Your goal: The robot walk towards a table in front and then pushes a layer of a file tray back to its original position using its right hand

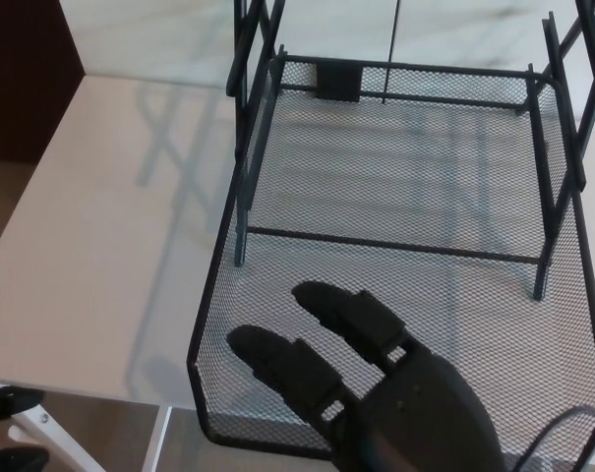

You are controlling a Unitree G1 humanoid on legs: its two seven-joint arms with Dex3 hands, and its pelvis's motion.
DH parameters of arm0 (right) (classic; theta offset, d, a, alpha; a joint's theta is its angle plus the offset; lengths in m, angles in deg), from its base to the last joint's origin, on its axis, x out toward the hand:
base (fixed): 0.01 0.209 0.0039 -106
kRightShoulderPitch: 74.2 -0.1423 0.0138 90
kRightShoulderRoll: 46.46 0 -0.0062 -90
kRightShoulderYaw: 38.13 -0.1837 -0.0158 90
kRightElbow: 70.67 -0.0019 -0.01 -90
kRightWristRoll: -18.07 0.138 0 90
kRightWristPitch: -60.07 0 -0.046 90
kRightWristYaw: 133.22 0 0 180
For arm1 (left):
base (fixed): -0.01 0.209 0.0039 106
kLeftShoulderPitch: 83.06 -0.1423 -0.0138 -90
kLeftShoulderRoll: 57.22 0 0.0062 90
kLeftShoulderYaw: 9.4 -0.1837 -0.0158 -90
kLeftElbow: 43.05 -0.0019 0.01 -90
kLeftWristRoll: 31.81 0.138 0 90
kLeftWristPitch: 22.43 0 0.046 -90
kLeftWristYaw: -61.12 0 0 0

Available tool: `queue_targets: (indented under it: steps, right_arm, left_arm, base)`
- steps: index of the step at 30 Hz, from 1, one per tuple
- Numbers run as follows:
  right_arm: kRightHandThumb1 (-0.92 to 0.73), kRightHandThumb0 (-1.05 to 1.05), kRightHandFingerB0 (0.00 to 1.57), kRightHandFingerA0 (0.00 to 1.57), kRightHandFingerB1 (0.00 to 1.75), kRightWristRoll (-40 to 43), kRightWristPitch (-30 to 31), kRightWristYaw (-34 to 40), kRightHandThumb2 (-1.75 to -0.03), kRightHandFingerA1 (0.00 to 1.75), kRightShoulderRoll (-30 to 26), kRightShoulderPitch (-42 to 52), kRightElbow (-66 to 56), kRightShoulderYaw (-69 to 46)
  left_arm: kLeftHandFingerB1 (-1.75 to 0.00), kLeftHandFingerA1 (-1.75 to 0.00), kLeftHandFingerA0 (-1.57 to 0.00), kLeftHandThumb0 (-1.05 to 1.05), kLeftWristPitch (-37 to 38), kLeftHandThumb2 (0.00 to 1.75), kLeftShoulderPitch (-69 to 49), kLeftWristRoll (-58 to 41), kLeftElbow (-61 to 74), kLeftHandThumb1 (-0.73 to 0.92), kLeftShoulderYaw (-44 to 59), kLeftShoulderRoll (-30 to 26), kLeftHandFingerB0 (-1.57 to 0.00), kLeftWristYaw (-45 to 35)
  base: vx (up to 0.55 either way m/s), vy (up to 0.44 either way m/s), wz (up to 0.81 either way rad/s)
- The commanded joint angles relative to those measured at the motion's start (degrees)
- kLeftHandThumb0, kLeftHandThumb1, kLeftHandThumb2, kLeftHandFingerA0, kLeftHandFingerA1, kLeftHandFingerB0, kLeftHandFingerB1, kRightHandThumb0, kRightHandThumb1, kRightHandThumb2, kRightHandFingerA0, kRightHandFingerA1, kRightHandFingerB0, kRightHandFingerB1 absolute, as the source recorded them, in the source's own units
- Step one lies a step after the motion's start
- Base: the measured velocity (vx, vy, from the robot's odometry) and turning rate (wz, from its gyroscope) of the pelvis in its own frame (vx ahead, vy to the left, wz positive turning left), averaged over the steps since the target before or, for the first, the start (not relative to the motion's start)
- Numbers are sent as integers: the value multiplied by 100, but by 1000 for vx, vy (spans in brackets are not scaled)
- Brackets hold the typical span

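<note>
Viewing from the head camera, I see my right hand (395, 393) over the tray (218, 295) front. Fingers (277, 359) spread, empty. Tray overhangs the table (110, 246).

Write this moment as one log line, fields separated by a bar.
right hand: open, over front edge of mesh tray layer | tray layer: pulled out, overhanging table | left hand: partly in view
</note>
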State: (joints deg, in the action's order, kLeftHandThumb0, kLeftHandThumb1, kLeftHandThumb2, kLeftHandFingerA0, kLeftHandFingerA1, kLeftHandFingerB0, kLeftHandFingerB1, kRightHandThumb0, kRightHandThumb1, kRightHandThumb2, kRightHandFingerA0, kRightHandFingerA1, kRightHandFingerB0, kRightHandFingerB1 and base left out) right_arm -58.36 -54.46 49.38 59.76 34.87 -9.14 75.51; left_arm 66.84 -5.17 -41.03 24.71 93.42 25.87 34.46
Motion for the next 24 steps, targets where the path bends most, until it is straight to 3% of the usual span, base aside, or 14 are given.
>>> queue_targets:
  steps: [1, 4, 21, 24]
  right_arm:
    - [-26, -51, 15, 8, 34, -834, 759, 373, -57, 29, -127, -400, 315, 182]
    - [-28, -46, 14, 4, 28, -980, 1019, 425, -50, 31, -180, -555, 511, 251]
    - [-24, -52, 16, 10, 31, -604, 1690, 333, -55, 27, -371, -1317, 992, 315]
    - [-28, -49, 17, 8, 28, -531, 1730, 275, -50, 29, -440, -1449, 979, 304]
  left_arm:
    - [-39, -44, -64, -17, -87, 56, 158, -8, 24, 54, 65, -189, -45, -24]
    - [-39, -44, -63, -16, -125, 56, 178, -51, 30, 54, 85, -183, -45, -40]
    - [-39, -44, -65, -18, -124, 56, 167, -13, 137, 54, 78, -181, -45, -109]
    - [-39, -45, -65, -17, -161, 55, 193, -72, 82, 52, 103, -162, -46, -148]
  base:
    - [0, 0, 0]
    - [0, 0, 0]
    - [0, 0, 0]
    - [0, 0, 0]
